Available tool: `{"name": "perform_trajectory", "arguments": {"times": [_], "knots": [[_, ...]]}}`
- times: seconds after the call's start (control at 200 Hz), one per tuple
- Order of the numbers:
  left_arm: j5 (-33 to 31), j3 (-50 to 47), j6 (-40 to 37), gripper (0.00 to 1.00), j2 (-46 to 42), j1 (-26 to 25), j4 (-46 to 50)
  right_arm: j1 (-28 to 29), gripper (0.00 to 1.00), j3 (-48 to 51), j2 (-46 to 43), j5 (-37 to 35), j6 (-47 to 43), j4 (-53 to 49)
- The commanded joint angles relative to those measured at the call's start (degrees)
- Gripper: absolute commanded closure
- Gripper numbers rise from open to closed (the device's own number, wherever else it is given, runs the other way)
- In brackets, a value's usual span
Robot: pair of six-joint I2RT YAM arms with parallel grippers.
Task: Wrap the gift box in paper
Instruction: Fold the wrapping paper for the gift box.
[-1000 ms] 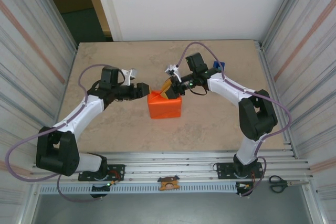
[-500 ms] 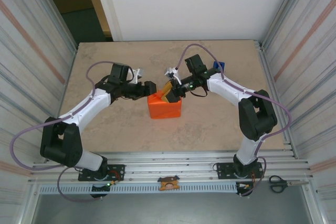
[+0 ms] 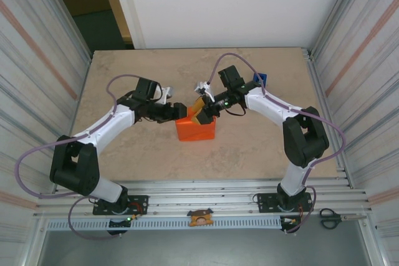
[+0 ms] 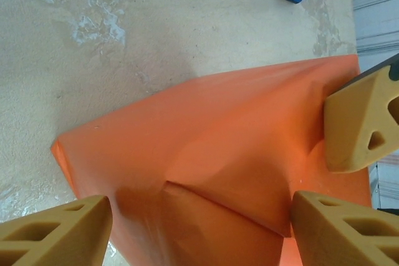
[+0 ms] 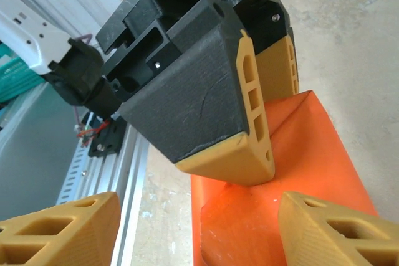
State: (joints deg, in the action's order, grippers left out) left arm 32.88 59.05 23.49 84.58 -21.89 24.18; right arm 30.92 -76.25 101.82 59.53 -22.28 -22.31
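Two wide-spread grippers meet over a parcel of smooth orange paper (image 3: 197, 131) at mid-table.

We see the thin, lightly creased sheet folded into a blocky, box-shaped form, with a sharp diagonal pleat across its top. At the parcel's ten o'clock, the left gripper (image 3: 180, 111) has its tan, ribbed wedge fingers (image 4: 53, 232) parted wide astride a paper corner, clamping nothing. At twelve o'clock the right gripper (image 3: 201, 111) is likewise parted wide and empty, with one fingertip at the parcel's top edge. A blue plastic tape dispenser (image 3: 259, 79) sits at two o'clock on the mottled beige tabletop (image 3: 124, 79).
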Motion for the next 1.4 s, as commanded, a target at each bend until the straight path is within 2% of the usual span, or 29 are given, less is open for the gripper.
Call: {"name": "perform_trajectory", "arguments": {"times": [0.0,0.115,0.18,0.261,0.306,0.401,0.526,0.696,0.952,1.238,1.398], "knots": [[-0.81,0.38,-2.86,0.25,0.86,-0.63,2.06,0.36,0.31,1.29,-4.95,-5.29,6.37,6.54],[-0.83,-0.03,-3.48,0.26,0.70,-0.67,2.18,-0.88,0.27,5.42,-10.51,-13.75,17.56,16.49],[-0.77,-0.24,-3.71,0.26,0.68,-0.63,2.15,-1.91,0.23,7.51,-13.33,-21.83,24.75,18.78],[-0.50,-0.42,-3.73,0.25,0.59,-0.62,1.79,-3.66,0.18,7.06,-14.74,-31.23,34.86,14.07],[-0.37,-0.51,-3.62,0.25,0.56,-0.61,1.52,-4.74,0.12,4.79,-14.36,-35.36,41.22,5.99],[0.23,-0.76,-3.23,0.25,0.33,-0.65,0.70,-7.83,0.09,0.47,-11.72,-34.27,52.75,-7.96],[0.73,-0.81,-2.83,0.25,0.41,-0.70,-0.24,-8.08,0.06,5.41,-12.89,-30.64,60.68,-6.70],[0.86,-0.77,-2.96,0.25,0.50,-0.70,-0.20,-5.12,0.00,5.55,-12.61,-28.19,62.71,-5.65],[0.93,-0.86,-2.89,0.24,0.25,-0.70,-0.30,-0.22,0.02,-0.63,-6.15,-30.07,58.27,-14.05],[0.38,-1.06,-2.83,0.23,-0.12,-0.63,-0.52,0.22,0.00,0.59,-4.80,-32.04,55.80,-16.52],[1.24,-1.04,-1.18,0.20,-1.08,-0.62,-1.61,0.23,0.11,1.63,-4.06,-30.74,54.16,-16.84]]}}
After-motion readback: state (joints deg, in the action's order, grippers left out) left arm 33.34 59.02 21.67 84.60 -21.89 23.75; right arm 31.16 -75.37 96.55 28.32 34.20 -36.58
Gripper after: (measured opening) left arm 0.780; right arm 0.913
